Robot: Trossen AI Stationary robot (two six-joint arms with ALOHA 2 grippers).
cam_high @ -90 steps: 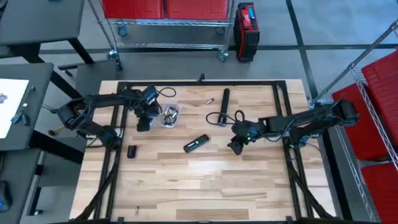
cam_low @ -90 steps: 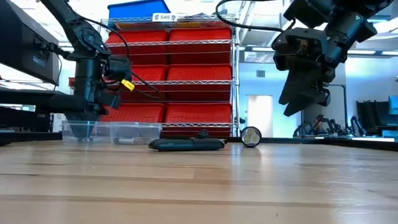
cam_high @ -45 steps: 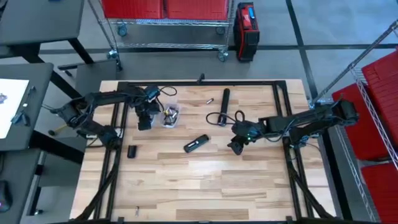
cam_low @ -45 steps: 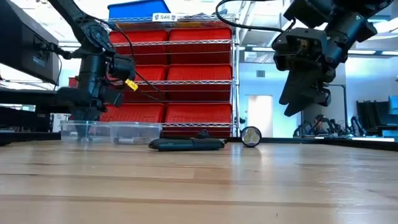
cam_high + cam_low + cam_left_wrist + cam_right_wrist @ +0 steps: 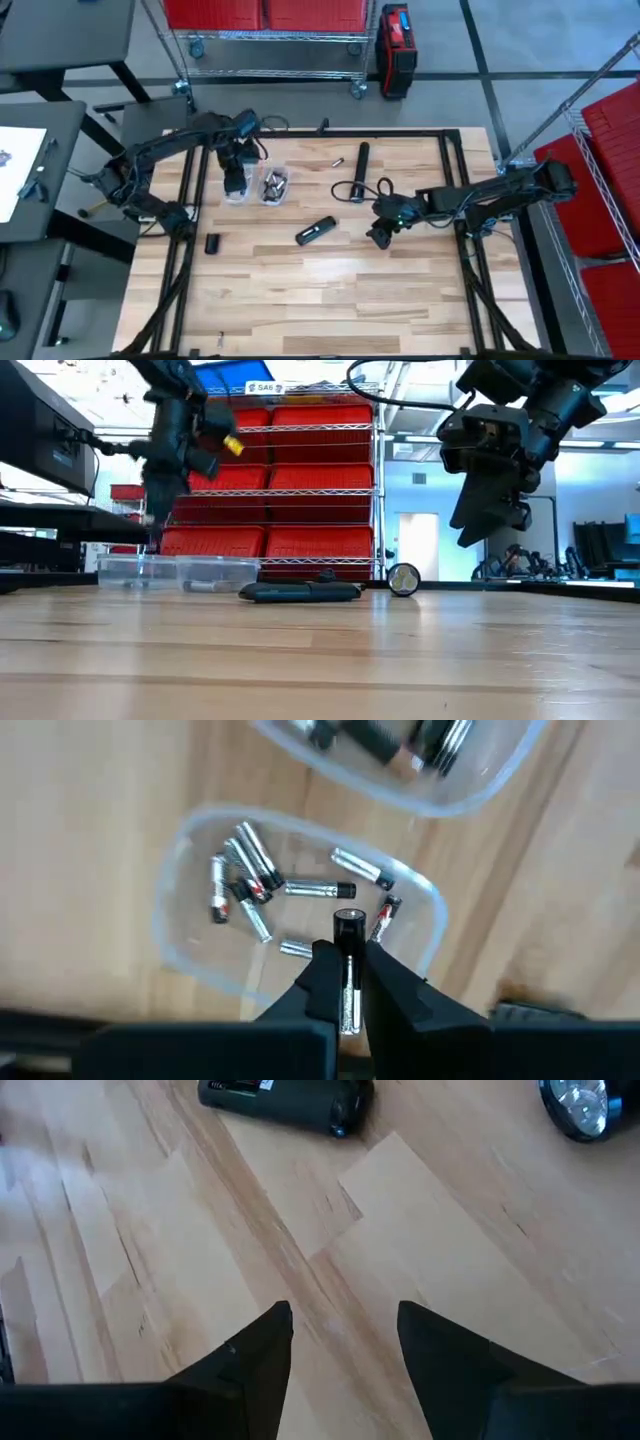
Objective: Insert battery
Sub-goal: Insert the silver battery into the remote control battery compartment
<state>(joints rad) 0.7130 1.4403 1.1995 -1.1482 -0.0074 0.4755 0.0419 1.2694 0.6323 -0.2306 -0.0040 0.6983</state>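
My left gripper (image 5: pixel 235 182) hangs over a clear tub (image 5: pixel 180 850) of several loose batteries near the table's far left and is shut on one silver battery (image 5: pixel 347 925). A black flashlight body (image 5: pixel 315 231) lies on its side mid-table, also seen in the right wrist view (image 5: pixel 285 1095). My right gripper (image 5: pixel 380 236) hovers open above bare wood to the right of that body, with nothing between its fingers (image 5: pixel 255 1355). My left gripper pinches the battery's long sides (image 5: pixel 346 982) between its two fingers (image 5: pixel 322 975). The fingers point down from above and lie along the battery. Its dark end (image 5: pixel 347 919) sticks out past the fingertips, clear of the tub below.
A second clear tub (image 5: pixel 273 185) with darker parts stands beside the first. A black flashlight (image 5: pixel 362 160), a loose battery (image 5: pixel 337 162) and a small black cap (image 5: pixel 212 243) lie around. The near half of the table (image 5: pixel 330 310) is bare wood.
My left gripper has risen straight up out of the battery tub with one battery between its fingers; the battery is now lifted clear of the others. The right arm has kept still.
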